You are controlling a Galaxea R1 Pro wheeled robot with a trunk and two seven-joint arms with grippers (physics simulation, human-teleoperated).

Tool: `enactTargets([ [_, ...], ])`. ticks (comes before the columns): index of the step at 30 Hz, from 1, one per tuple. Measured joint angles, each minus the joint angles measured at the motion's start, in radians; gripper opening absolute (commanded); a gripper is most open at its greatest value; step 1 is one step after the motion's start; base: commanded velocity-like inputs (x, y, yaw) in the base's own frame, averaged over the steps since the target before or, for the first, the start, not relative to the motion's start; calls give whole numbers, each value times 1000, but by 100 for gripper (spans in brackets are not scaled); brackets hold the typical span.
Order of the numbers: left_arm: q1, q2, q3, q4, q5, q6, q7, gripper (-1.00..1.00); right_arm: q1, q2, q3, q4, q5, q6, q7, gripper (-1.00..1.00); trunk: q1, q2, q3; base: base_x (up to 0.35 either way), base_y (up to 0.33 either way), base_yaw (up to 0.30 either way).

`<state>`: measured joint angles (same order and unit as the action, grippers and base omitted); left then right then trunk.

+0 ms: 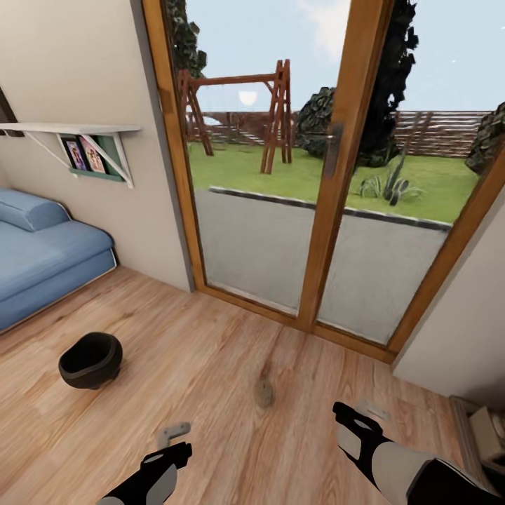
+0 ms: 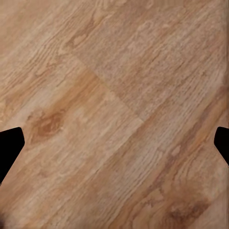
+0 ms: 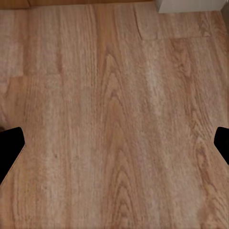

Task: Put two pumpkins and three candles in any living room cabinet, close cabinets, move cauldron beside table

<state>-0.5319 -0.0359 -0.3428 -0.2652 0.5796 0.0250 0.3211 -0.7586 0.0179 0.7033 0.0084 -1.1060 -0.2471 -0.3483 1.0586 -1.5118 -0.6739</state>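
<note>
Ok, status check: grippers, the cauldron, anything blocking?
Both grippers, left and right, open and empty, low over the wood floor. Cauldron upright on floor, ahead-left near blue sofa. One small candle on floor ahead; path to cauldron clear.

You have one cauldron on the floor, one sofa, and one wall shelf with two framed pictures under it. Two pincers: left, right. One glazed door of two panes, one swing frame outside.
</note>
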Motion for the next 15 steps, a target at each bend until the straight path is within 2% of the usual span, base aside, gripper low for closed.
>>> enactTargets([
  [15, 0, 0, 0, 0, 0, 0, 0, 100, 0, 0, 0, 0, 0, 0, 0, 100, 0, 0, 0, 294, -62, 0],
])
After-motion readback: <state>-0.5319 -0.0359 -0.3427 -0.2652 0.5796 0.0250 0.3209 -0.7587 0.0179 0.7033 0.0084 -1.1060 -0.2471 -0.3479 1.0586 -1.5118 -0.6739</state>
